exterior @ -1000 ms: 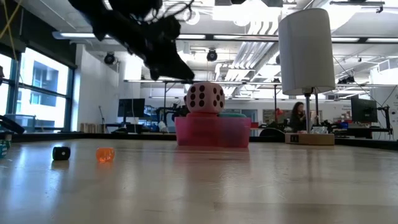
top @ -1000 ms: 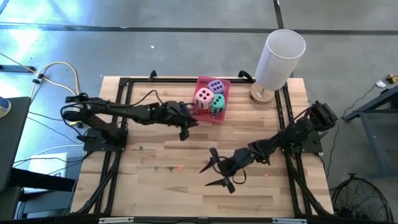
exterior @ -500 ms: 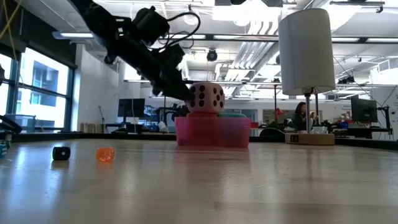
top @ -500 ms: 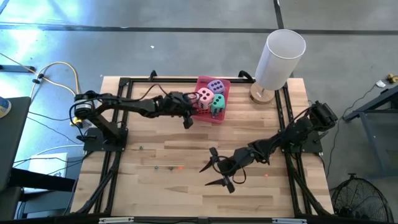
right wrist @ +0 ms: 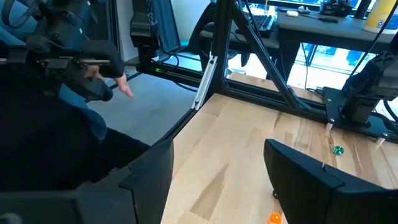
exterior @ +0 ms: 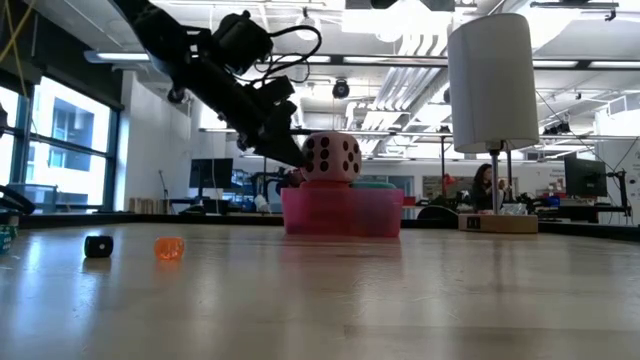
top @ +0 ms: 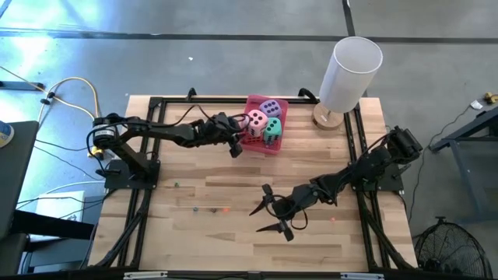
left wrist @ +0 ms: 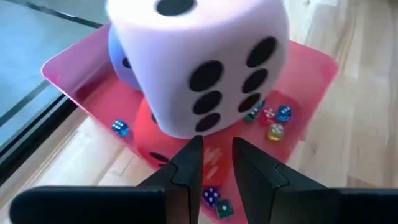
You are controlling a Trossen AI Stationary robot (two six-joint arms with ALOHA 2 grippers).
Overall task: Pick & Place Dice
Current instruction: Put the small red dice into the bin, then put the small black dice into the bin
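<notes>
A: From above, our left gripper (top: 236,145) sits just beside the left wall of the pink tray (top: 278,103), at the far middle of the table. We count the pink die (top: 255,120), the teal die (top: 273,129) and the purple die (top: 270,107) inside it. Our right gripper (top: 274,216) waits, jaws spread and empty, well apart toward the near edge.

B: From table height, the pink die rides above the tray rim, so we judge a nudge from our arm could topple it out.

A: Our left wrist camera shows the fingers (left wrist: 186,168) nearly together, only a narrow gap, holding nothing, right below the pink die. Under it lies the red die (left wrist: 152,134), with tiny dice (left wrist: 276,130) on the tray floor. We might push the tray instead of gripping.

B: Our right wrist camera shows bare table (right wrist: 249,155) and wide jaws.
</notes>
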